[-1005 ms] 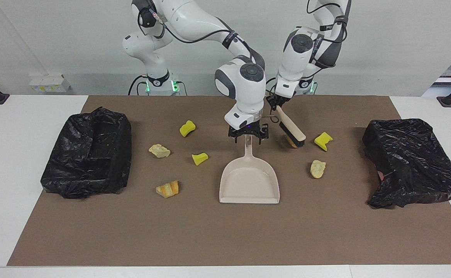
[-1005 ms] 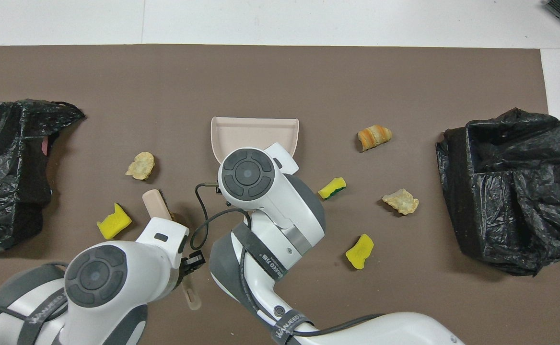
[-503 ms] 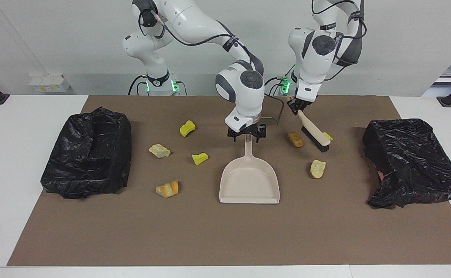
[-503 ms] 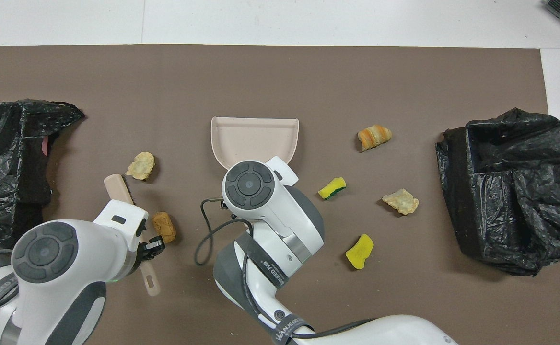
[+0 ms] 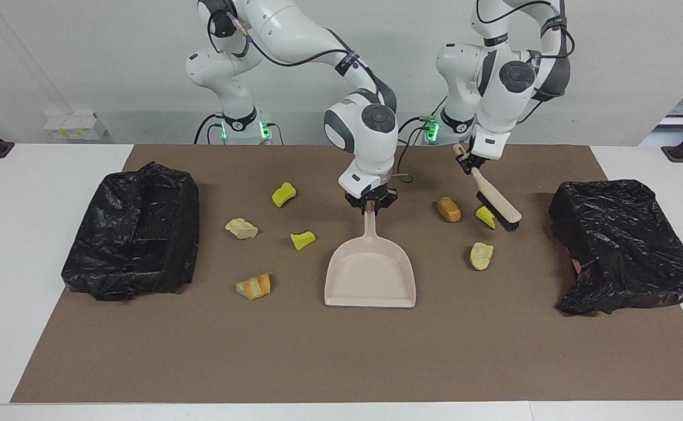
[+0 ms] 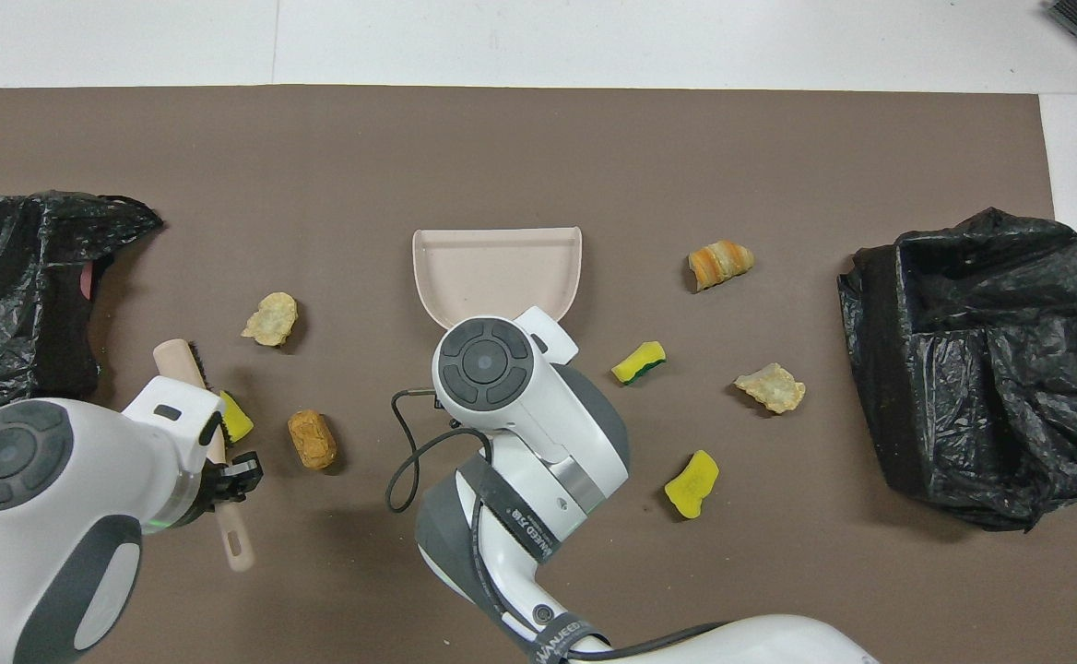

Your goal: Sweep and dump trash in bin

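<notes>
A strap printed "WANJEED" [image 6: 548,634] is seen round the right arm in the overhead view; a like strap on the left arm is too cut off to be read. The right gripper [image 5: 370,204] is pinched on the handle of the pink dustpan [image 5: 371,275], which lies on the brown mat [image 5: 341,362] covering the desk [image 5: 2,234]. The left gripper [image 5: 468,164] is clamped on the handle of the brush [image 5: 496,202], whose bristles are held in the air above a yellow sponge bit [image 5: 484,216]. Just beside it a brown bread piece [image 5: 449,209] and a pale bread piece [image 5: 481,255] are found. Toward the right arm's end, two more yellow bits [image 5: 283,194] [image 5: 303,239], a tan chunk [image 5: 241,228] and an orange-brown roll [image 5: 254,286] are scattered. A black-bagged bin [image 5: 134,231] stands at that end, and another black bag [image 5: 622,245] at the left arm's end. The dustpan's handle is hidden from above by the right arm.
</notes>
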### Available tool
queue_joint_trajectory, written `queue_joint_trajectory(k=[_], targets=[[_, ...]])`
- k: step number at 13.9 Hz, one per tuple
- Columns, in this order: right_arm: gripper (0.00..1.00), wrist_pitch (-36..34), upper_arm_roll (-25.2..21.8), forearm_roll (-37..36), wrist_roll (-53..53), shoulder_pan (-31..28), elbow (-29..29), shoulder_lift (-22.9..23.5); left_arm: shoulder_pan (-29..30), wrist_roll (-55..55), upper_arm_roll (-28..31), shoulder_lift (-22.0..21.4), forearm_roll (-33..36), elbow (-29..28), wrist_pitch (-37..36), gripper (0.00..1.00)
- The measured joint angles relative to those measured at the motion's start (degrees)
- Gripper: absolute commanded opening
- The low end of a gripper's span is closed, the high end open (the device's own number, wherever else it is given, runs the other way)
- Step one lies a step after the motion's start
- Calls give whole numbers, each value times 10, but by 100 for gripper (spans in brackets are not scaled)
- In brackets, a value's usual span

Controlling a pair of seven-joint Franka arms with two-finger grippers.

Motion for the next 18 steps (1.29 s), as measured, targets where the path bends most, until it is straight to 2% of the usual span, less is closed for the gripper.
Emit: queue_joint_trajectory(k=[3, 6, 9, 13, 18], targets=[[0, 0, -1, 0, -15, -1, 0, -2, 52, 51, 1, 1, 1, -15, -16, 0], [0, -1, -3, 0, -75, -8, 0, -10, 72, 87, 1, 4, 1, -46, -16, 0], [0, -5, -4, -1, -140, -18, -1, -26, 71, 104, -8, 13, 0, -55, -6, 0], [0, -31, -5, -23, -306, -34, -4, -47, 55, 155, -13, 29, -32, -55, 44, 0], [0, -56, -5, -50, -491, -38, -13, -60, 13, 159, -16, 71, -68, -39, 105, 0]])
